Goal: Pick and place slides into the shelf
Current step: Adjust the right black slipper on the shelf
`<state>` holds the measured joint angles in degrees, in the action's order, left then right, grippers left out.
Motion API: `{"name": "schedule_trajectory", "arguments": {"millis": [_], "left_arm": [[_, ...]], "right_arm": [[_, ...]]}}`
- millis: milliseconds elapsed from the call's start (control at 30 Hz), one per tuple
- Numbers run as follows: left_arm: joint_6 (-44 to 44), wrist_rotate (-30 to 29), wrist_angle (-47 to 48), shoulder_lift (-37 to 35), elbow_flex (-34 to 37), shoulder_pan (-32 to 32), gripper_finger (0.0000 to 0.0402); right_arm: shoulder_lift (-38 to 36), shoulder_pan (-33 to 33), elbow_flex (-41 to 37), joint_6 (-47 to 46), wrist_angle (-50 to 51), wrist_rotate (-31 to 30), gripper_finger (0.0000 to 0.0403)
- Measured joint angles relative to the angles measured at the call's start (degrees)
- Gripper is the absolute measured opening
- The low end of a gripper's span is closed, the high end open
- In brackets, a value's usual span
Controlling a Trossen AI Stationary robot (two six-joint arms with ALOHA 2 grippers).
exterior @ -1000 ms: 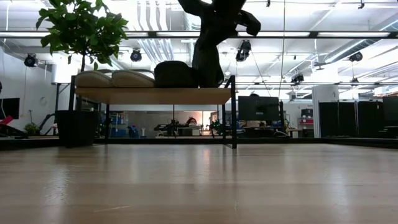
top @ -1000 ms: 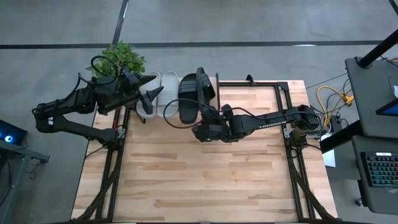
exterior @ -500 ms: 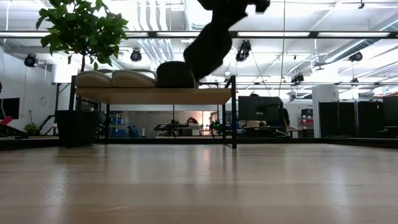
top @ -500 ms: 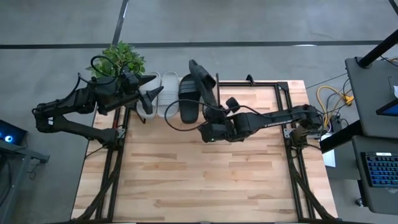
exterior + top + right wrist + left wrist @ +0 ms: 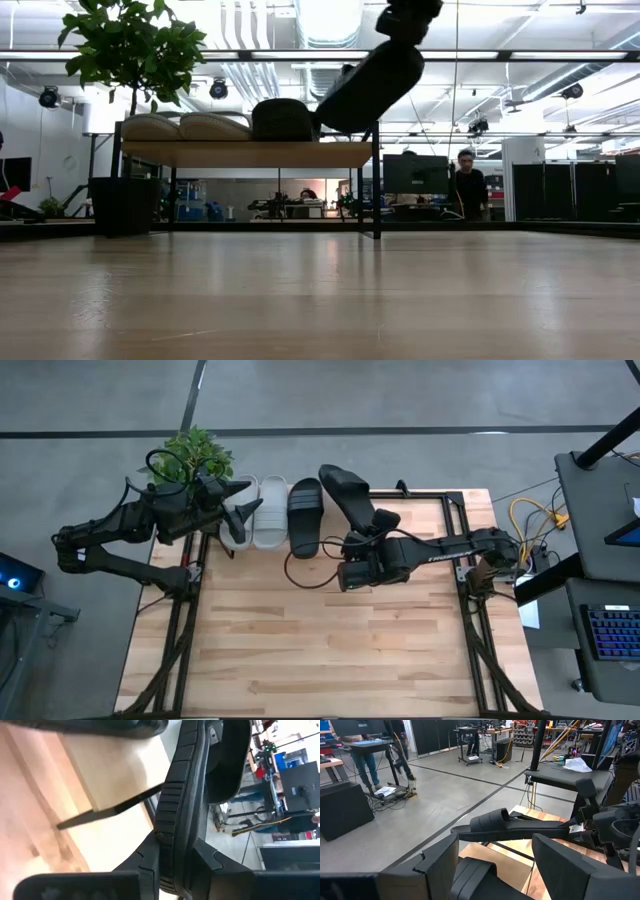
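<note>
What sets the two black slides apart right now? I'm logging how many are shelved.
One black slide lies flat on the shelf beside the two grey slides; the other black slide is tilted in the air over the shelf's free end. The shelved one is untouched, while the right gripper is shut on the raised one. Both look alike in colour, shape and size.

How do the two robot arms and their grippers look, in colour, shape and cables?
Both arms are dark, nearly black, built of slim jointed segments. A thin black cable loops beside the left gripper and the right gripper. The right arm's forearm carries small white lettering. Each gripper's fingers are broad, flat and angular.
</note>
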<state>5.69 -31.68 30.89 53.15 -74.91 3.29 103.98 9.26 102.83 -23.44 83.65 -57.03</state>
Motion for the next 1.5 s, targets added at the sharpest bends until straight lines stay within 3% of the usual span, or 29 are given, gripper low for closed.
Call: {"name": "schedule_trajectory", "arguments": {"millis": [167,433,567,800,1233,1500], "left_arm": [[0.0,0.0,0.0,0.0,0.0,0.0,0.0238],[0.1,0.0,-0.4,0.1,0.0,0.0,0.0238],[0.1,0.0,-0.5,0.1,0.0,0.0,0.0238],[0.1,0.0,-0.5,0.1,0.0,0.0,0.0238],[0.0,0.0,-0.5,0.2,0.0,0.0,0.0238],[0.0,1.3,-0.5,0.3,0.0,0.0,0.0238]], "right_arm": [[0.3,0.0,-1.2,4.1,0.1,3.8,0.0051],[4.5,0.0,-1.2,13.8,1.8,4.3,0.0051],[5.6,0.0,-1.2,13.7,2.2,4.6,0.0051],[4.5,0.1,-1.2,5.4,6.2,4.7,0.0051],[6.6,0.1,0.3,18.3,6.5,4.7,0.0051],[7.5,0.4,0.5,15.7,6.2,4.9,0.0050]]}}
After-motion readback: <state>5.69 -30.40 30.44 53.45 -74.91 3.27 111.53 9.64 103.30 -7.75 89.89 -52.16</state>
